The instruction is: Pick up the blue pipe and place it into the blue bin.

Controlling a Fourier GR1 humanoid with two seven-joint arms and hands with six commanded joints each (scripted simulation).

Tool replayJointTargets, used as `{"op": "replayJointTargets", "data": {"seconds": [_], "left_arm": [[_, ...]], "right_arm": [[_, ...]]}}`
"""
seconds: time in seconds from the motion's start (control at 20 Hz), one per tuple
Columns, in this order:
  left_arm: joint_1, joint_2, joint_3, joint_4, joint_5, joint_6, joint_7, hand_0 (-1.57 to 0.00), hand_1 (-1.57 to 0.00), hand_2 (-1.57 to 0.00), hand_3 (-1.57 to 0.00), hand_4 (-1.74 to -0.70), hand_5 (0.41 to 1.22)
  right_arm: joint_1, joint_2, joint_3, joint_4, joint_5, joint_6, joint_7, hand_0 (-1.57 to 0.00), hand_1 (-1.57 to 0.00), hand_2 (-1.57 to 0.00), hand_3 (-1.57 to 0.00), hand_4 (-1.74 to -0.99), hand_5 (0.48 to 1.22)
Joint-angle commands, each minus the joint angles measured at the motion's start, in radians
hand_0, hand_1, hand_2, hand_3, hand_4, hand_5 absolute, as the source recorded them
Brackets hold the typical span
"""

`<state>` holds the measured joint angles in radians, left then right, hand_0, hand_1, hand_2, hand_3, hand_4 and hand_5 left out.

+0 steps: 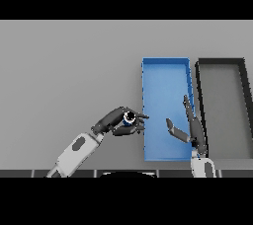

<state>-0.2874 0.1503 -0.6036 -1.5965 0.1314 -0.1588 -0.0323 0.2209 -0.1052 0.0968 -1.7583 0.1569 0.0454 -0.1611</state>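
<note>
Grey counter [64, 71] fills the view, with a blue bin [165, 68] standing lengthwise right of centre and a dark grey bin [221, 62] just beside it on its far side. The left hand [116, 123] reaches in from the lower left, and its fingers [138, 116] and thumb are curled round the blue pipe [129, 117], pinching it so that one dark open end faces up; only a little blue shows between the fingers. The pipe sits at the fingertips, just short of the blue bin's near wall, which suggests it is being carried sideways toward the bin and not yet over it. I cannot tell whether it is clear of the counter. The right hand [190, 128] hangs above the bin's lower part, fingers straight and spread, thumb out, holding nothing; it seems placed merely out of the way. Left to do, by my reading: bring the pipe past the wall and loosen the fingers.
</note>
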Motion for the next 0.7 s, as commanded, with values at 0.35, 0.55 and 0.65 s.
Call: {"op": "replayJointTargets", "data": {"seconds": [0.35, 0.55, 0.65], "left_arm": [[0.012, 0.006, -0.001, -0.012, -0.004, 0.000, 0.007, -1.57, -1.57, -1.57, -1.44, -1.73, 1.220], [0.002, 0.008, 0.012, -0.012, 0.000, -0.004, 0.014, -1.57, -1.57, -1.57, -1.44, -1.73, 1.221], [0.007, 0.000, 0.000, -0.001, -0.007, -0.013, 0.017, -1.57, -1.57, -1.57, -1.44, -1.73, 1.221]], "right_arm": [[0.336, 0.220, 0.105, -0.162, 0.142, -0.222, -0.072, 0.00, 0.00, 0.00, 0.00, -1.197, 0.618], [0.315, 0.167, 0.112, -0.277, 0.012, -0.099, -0.056, 0.00, 0.00, 0.00, 0.00, -1.199, 0.593], [0.306, 0.108, 0.127, -0.346, -0.031, -0.021, 0.021, 0.00, 0.00, 0.00, 0.00, -1.215, 0.561]]}}
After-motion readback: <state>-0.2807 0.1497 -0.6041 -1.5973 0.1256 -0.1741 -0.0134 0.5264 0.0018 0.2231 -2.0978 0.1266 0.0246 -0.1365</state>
